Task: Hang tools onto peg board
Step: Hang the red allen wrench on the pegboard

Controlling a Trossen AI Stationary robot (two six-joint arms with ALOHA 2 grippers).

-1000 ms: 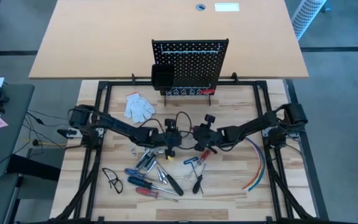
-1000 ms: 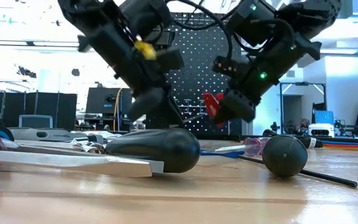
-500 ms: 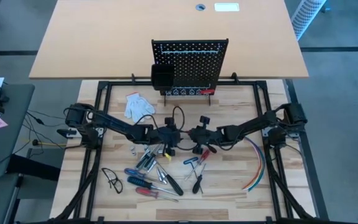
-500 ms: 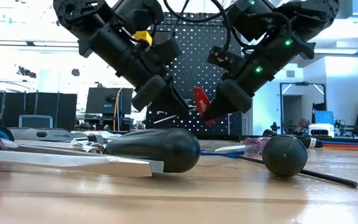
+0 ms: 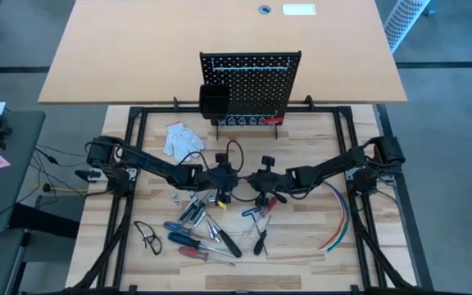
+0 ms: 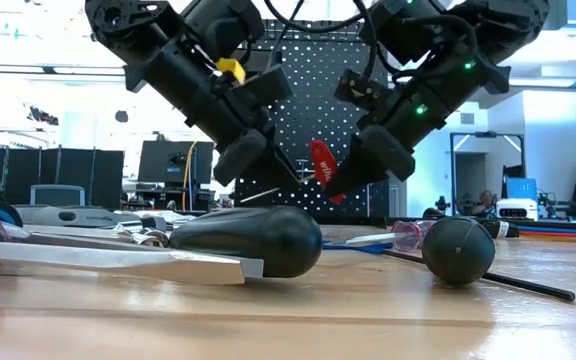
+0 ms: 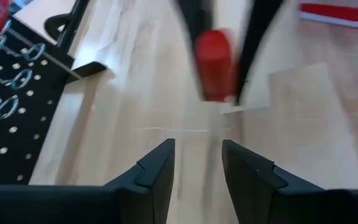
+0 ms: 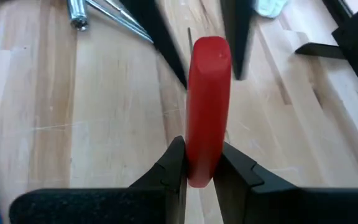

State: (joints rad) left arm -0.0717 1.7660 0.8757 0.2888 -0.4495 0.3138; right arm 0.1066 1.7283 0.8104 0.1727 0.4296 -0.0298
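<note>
Pale wooden table (image 5: 301, 246) in a bright lab, with the peg board (image 5: 251, 86) standing upright at its far edge, black bin on its left side, well apart from both arms. Both arms meet over the table's middle. Right hand (image 8: 202, 163) is clamped on a red tool handle (image 8: 207, 102), flat and rounded at the free end; the handle stands out forward from between its fingers and is lifted clear of the table in the low view. Left hand (image 7: 197, 163) faces it with fingers parted and the tool's thin shaft between them; the red handle lies just ahead of its fingertips, roughly in line with the gap, not touching. Remaining tools (image 5: 207, 229) lie scattered on the table below and in front of the arms: screwdrivers, a blue key, silver bits. White glove (image 5: 183, 139) sits near the board on the left; coloured cables (image 5: 338, 217) at the right. Judged step: a pass of the red tool between hands, or a re-grip before hanging. To do it well, the left hand should advance straight until the handle's free end sits well inside its fingers, close firmly, and only then should the right let go; a skewed approach could knock the handle crooked.
</note>
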